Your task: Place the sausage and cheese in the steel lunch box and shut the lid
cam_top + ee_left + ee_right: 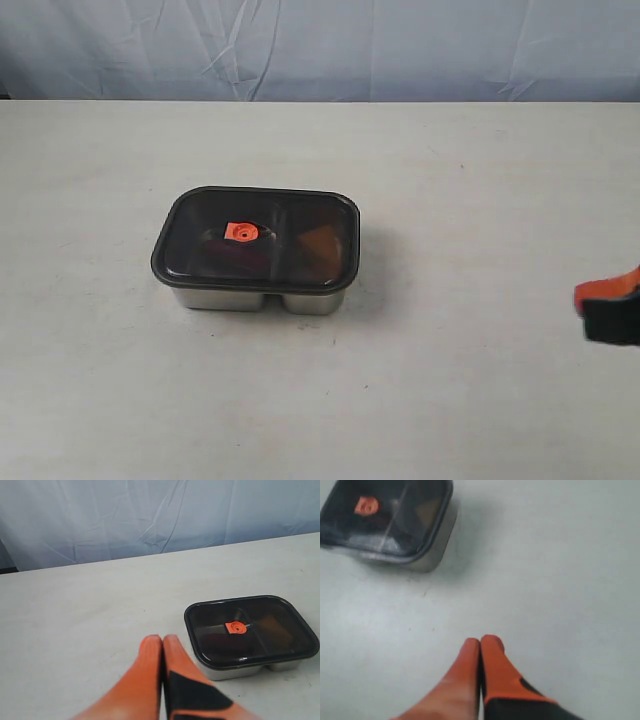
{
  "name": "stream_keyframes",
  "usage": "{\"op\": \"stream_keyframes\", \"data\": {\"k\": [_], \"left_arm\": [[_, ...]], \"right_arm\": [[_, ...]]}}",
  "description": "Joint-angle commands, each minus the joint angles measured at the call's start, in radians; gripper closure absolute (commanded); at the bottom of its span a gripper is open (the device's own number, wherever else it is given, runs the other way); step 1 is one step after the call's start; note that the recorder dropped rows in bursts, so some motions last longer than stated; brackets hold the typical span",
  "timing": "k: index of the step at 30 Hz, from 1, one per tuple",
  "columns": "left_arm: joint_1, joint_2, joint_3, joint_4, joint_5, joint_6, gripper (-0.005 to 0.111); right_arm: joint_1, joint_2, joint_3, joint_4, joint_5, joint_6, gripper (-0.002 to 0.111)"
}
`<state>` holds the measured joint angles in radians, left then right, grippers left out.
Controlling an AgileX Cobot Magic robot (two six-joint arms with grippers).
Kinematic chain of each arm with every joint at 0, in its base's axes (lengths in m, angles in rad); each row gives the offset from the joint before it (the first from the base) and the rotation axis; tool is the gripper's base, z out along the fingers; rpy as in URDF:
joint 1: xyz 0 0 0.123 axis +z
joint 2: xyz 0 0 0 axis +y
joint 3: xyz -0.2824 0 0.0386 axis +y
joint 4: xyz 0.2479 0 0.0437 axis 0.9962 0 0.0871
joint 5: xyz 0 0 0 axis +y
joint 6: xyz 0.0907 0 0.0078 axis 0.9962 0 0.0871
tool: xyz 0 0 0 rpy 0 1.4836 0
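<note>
Left gripper: orange fingers pressed flat together, no gap between the tips, nothing in them; it hangs over bare table.
Right gripper: likewise closed tip to tip and holding nothing; in the exterior view only its orange and black end shows at the right edge.
Box: sits on the table out ahead of the left gripper's tips and a little to one side, well apart from them; from the right gripper it is well apart, ahead and off to the side.
Lid: dark and see-through, seated flat on the box with its rim covering all four edges.
Valve: small orange square at the lid's middle.
Cheese: a brownish-orange shape under the tinted lid, in the compartment nearer the right gripper.
Sausage: only a dim reddish patch through the lid, in the other compartment, under and beside the valve; its outline is too dark to make out.
Table: pale, matte, lightly scuffed.
Backdrop: creased blue-grey cloth beyond the table's far edge.
</note>
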<state>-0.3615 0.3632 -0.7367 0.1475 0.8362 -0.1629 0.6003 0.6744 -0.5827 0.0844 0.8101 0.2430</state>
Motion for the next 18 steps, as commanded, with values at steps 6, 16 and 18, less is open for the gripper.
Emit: {"op": "stream_keyframes", "data": {"k": [6,16,18], "left_arm": [[0.002,-0.007,0.001,0.027,-0.002,-0.009,0.107],[0.002,-0.007,0.001,0.029,-0.002,-0.009,0.107],[0.002,-0.007,0.001,0.029,-0.002,-0.009,0.107]], "right_arm": [[-0.584,-0.405,0.127,0.051,-0.265,-0.268,0.108],[-0.710,-0.594,0.377,0.102,-0.360,-0.324,0.108],[-0.710,-0.621,0.425,0.092,-0.393,-0.324,0.108]]}}
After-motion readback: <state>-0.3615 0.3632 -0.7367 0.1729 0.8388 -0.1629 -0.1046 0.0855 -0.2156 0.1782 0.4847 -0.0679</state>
